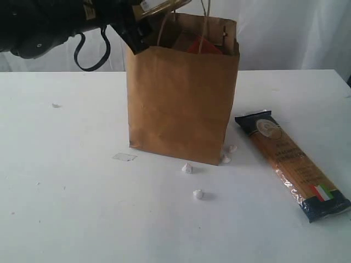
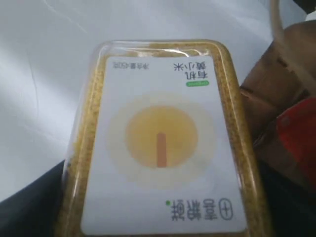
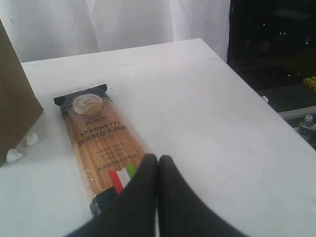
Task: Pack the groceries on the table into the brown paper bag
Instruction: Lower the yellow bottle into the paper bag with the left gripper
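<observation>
- Close against the left wrist camera, the yellow grain bottle [image 2: 158,148] filled the view, its white label with a pale yellow disc facing the lens. The left tool [image 1: 141,24] gripped it with jaws wide around it, at the upper left of the exterior view, just over the rim of the brown paper bag [image 1: 181,104].
- White surface [image 1: 66,192] spread across the whole lower frame, with a white curtain [image 1: 285,33] behind it. Past the surface's edge in the right wrist view, the room was dark.
- Most of the left arm was cut off by the top edge, and only a sliver of the bottle showed in the exterior view. Inside the bag, something red [image 1: 203,45] and something brown peeked out, too hidden to name.
- Upright at centre stood the bag, its string handles [image 1: 205,16] running up out of frame.
- At the right, apart from the bag, the long spaghetti packet [image 1: 290,161] lay flat. The right tool [image 3: 157,160], closed on nothing, hung short of the packet's flag-printed end.
- White crumbs [image 1: 188,168] lay by the bag's front corner, and a clear scrap [image 1: 125,157] lay at its lower left.
</observation>
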`<state>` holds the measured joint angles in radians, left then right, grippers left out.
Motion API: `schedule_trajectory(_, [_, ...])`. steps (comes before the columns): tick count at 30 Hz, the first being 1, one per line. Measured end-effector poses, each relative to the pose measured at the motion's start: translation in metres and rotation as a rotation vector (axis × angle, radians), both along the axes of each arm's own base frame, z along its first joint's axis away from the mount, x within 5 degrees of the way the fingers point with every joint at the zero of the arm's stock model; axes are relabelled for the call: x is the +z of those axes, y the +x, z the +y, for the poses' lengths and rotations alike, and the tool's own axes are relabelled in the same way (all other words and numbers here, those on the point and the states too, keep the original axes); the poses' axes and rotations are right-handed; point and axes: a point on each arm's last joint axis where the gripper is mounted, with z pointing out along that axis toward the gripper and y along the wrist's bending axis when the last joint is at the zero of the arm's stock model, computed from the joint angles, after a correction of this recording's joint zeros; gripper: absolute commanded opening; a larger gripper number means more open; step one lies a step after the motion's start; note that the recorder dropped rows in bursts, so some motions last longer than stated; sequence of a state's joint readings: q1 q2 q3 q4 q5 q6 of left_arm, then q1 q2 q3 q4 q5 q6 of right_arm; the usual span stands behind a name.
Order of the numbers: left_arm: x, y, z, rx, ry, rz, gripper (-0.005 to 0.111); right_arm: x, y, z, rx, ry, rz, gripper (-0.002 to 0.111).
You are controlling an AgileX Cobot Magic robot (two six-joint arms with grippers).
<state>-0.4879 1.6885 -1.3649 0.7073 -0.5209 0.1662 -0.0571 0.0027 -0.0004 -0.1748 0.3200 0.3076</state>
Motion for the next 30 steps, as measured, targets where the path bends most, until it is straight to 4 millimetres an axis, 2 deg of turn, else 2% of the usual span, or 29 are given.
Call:
schedule_trajectory(6, [0.0031, -0.0026, -0.003, -0.042, 0.01, -0.052, 0.028, 0.0, 0.0, 0.0, 0.0, 0.0, 0.0, 0.0])
schedule_trajectory(7, [0.003, -0.0026, -0.003, -0.043, 0.011, -0.053, 0.035, 0.0, 0.0, 0.0, 0.0, 0.0, 0.0, 0.0])
schedule_trajectory(9, [0.003, -0.0027, -0.003, -0.044, -0.006, -0.038, 0.039, 0.0, 0.0, 0.0, 0.0, 0.0, 0.0, 0.0])
schedule_trajectory(12, [0.0039, -0.0031, -0.0035, -0.053, -0.072, 0.006, 0.039, 0.0, 0.0, 0.0, 0.0, 0.0, 0.0, 0.0])
schedule_trajectory(19, [0.01, -0.0071, -0.0072, -0.132, -0.421, 0.236, 0.039, 0.0, 0.0, 0.0, 0.0, 0.0, 0.0, 0.0])
schedule_trajectory(30, [0.0079, -0.0068, -0.0072, -0.133, -0.583, 0.414, 0.039, 0.0, 0.0, 0.0, 0.0, 0.0, 0.0, 0.0])
